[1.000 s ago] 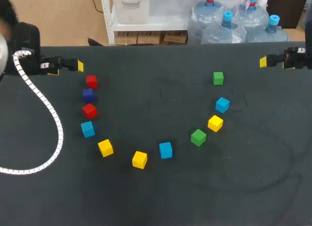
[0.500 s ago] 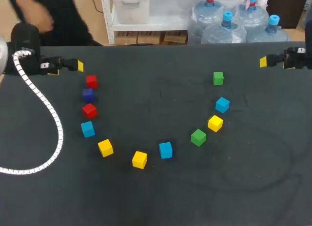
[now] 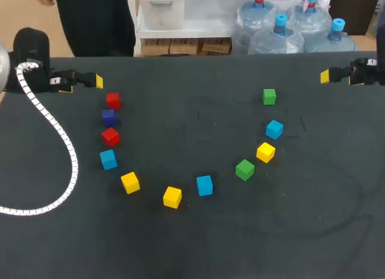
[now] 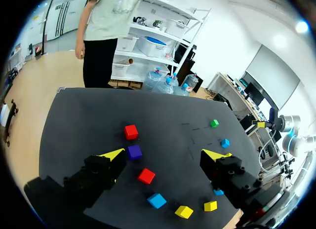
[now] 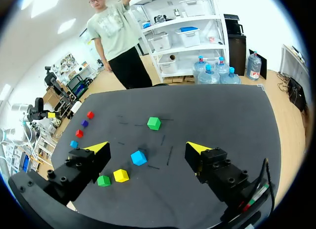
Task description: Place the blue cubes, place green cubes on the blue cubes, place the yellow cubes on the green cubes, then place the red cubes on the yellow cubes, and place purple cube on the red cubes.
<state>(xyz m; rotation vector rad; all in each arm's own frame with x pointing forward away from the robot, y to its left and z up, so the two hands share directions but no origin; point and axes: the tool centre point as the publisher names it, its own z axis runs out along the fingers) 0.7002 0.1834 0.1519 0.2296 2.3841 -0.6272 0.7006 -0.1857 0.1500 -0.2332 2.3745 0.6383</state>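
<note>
Head view: small coloured cubes (image 3: 172, 196) lie unstacked in an arc on the dark worktop (image 3: 192, 249).

Left wrist view: the left gripper (image 4: 165, 154) has its fingers wide and empty. The small purple cube (image 4: 134, 151) sits close between two red cubes (image 4: 146, 176), so a wide grab could knock its neighbours.

Right wrist view: the right gripper (image 5: 147, 148) is likewise wide and empty, with a light-blue cube (image 5: 138, 157) ahead of it.

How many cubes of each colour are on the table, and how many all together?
blue cubes: 3
green cubes: 2
yellow cubes: 3
red cubes: 2
purple cube: 1
Total: 11
</note>
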